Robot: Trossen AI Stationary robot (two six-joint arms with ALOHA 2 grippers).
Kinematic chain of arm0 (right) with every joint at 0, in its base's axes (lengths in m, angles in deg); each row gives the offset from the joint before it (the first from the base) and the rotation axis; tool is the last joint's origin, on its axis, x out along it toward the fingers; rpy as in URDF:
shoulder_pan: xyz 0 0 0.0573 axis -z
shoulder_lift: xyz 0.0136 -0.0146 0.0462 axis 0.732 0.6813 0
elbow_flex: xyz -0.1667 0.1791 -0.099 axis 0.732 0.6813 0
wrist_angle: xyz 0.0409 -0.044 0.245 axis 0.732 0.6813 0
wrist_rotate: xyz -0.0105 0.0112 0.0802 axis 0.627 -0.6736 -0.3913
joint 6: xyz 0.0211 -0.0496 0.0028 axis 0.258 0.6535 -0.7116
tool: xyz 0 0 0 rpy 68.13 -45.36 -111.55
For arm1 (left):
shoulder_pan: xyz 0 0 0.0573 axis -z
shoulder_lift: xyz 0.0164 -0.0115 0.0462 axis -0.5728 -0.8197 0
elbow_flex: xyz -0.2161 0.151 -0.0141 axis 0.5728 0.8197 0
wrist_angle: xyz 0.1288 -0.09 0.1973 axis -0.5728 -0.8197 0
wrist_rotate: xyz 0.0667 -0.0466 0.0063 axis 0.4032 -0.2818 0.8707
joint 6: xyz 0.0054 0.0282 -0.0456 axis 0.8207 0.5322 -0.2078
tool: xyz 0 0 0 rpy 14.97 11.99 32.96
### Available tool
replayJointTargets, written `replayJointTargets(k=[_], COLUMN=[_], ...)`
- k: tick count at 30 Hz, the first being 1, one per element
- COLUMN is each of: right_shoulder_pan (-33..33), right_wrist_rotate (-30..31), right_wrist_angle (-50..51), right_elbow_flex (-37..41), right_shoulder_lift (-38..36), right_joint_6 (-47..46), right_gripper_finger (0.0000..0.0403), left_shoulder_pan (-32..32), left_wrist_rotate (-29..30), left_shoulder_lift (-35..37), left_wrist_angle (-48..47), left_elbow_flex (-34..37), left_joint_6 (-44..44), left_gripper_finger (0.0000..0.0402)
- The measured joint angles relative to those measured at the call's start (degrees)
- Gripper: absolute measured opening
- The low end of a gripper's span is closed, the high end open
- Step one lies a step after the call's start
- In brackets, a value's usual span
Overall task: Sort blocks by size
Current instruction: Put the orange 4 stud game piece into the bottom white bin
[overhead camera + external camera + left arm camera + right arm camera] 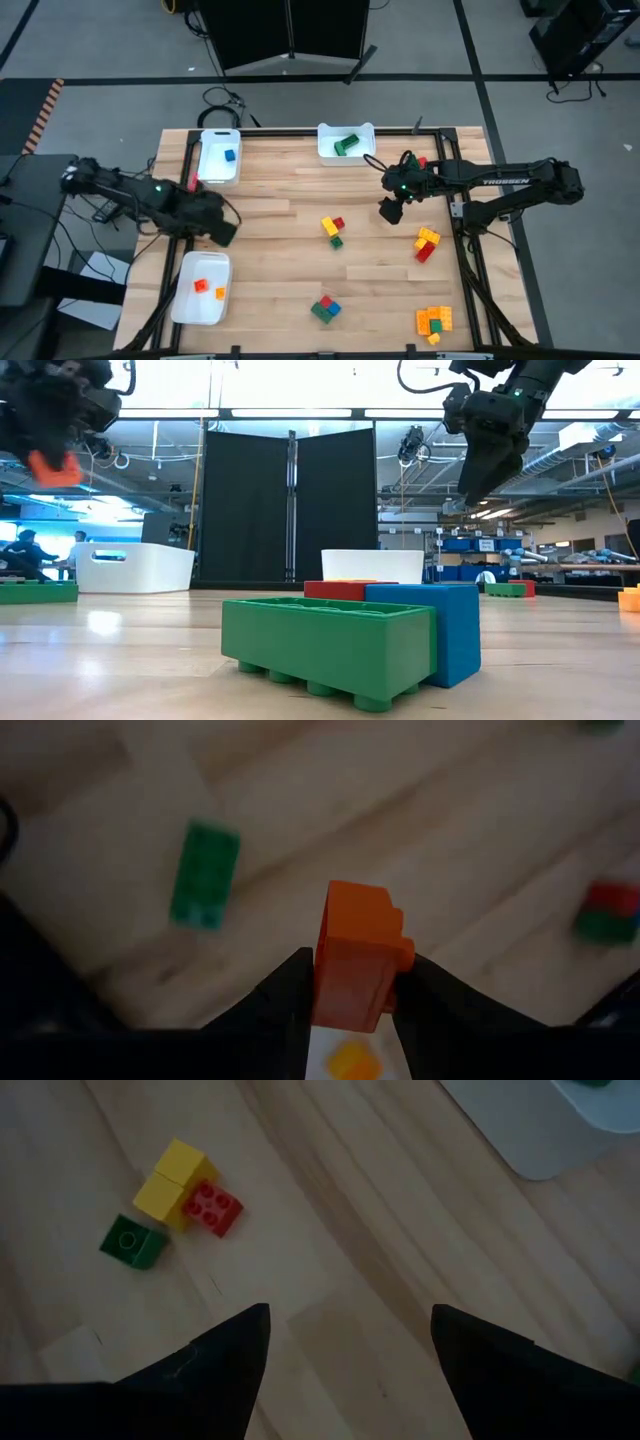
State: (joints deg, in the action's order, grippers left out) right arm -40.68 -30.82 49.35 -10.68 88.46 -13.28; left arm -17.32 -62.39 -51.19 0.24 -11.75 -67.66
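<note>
With a few blocks in the three trays (205, 312), the left gripper (355, 1010) clamps an orange block (358, 955) at nine o'clock, the right gripper (350, 1350) gapes empty at two o'clock, and five loose clusters (332, 229) remain unsorted.

The left gripper (352, 1005) pinches an orange brick (358, 955) above the wooden table (480, 830); a blurred green brick (204, 873) lies beyond.

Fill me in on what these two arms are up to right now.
They are sorting toy blocks into white trays. The left gripper has its jaws shut on an orange block, held above the table beside the near-left tray, which already holds orange pieces. The right gripper hangs open and empty above the table, with the yellow, red and green cluster ahead of it. More blocks lie loose on the wooden table.
</note>
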Motion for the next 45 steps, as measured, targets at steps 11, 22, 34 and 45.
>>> replayJointTargets(k=[11, 22, 34, 45], right_shoulder_pan=[0.00, 0.02, 0.04, 0.07], right_wrist_rotate=[2.31, 4.07, 4.04, 4.06], right_wrist_angle=[-0.26, -4.89, -6.71, -6.71], right_elbow_flex=[0.00, 0.00, 0.00, 0.00], right_shoulder_lift=[0.04, 0.02, 0.02, 0.04], right_joint_6=[1.46, 2.85, 2.94, 2.40], right_gripper_finger=[0.0291, 0.0292, 0.0289, 0.0290], left_shoulder_pan=[15.13, 28.78, 34.43, 34.73], left_wrist_rotate=[-9.86, -9.46, -8.26, -3.75], left_shoulder_lift=[-10.59, -13.96, -23.85, -31.82], left_wrist_angle=[2.89, 6.29, 15.39, 15.33], left_elbow_flex=[0.00, 0.66, 3.56, 3.58], left_joint_6=[0.58, 2.90, 29.04, 27.12], left_gripper_finger=[0.0127, 0.0127, 0.0127, 0.0127])
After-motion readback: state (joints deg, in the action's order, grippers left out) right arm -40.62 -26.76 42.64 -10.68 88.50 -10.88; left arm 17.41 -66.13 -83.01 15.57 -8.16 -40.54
